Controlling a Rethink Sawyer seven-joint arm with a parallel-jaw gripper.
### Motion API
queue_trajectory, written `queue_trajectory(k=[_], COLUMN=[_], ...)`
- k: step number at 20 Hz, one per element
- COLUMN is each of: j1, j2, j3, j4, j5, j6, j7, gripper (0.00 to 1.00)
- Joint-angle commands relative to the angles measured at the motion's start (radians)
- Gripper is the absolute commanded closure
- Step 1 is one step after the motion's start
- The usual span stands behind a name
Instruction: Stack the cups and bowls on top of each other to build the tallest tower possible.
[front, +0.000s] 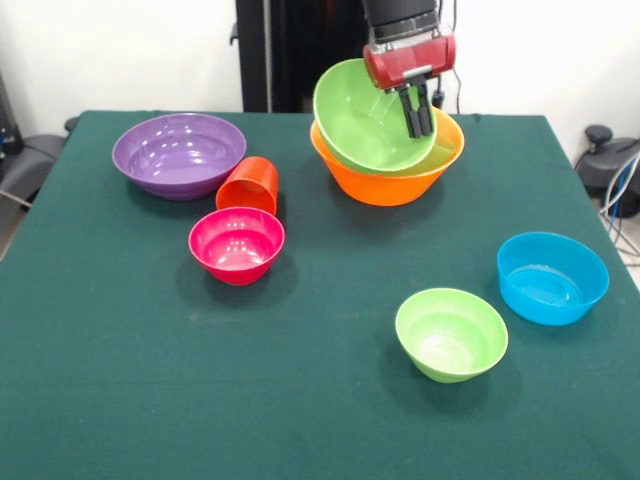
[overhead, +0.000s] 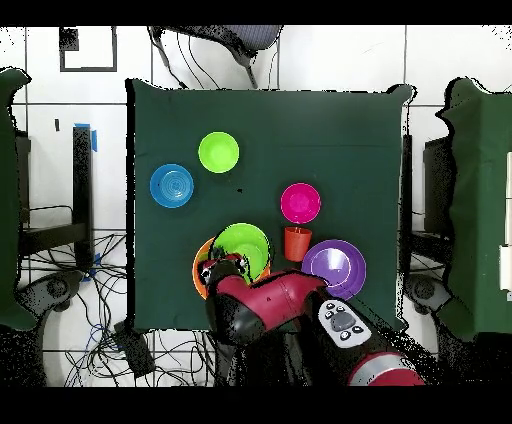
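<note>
At the top centre of your front view, the gripper (front: 419, 110) shows two black fingers (front: 411, 112) hanging from a glossy red block, with a black ribbed cylinder above it. In your overhead view's lower centre, the arm (overhead: 285, 300) is dark red with black joints, and a grey panel with small dark buttons (overhead: 342, 320) sits on it.
</note>
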Motion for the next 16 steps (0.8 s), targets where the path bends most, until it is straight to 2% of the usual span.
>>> queue_trajectory(k=[1,16], j1=[0.017,-0.002], j2=[0.12,0.133], j3=[0.072,0.064], j4=[-0.018,-0.026], j5=[0.018,0.013], j6=[0.188,0.27], j7=[0.047,0.02], gripper=[1.0,1.0])
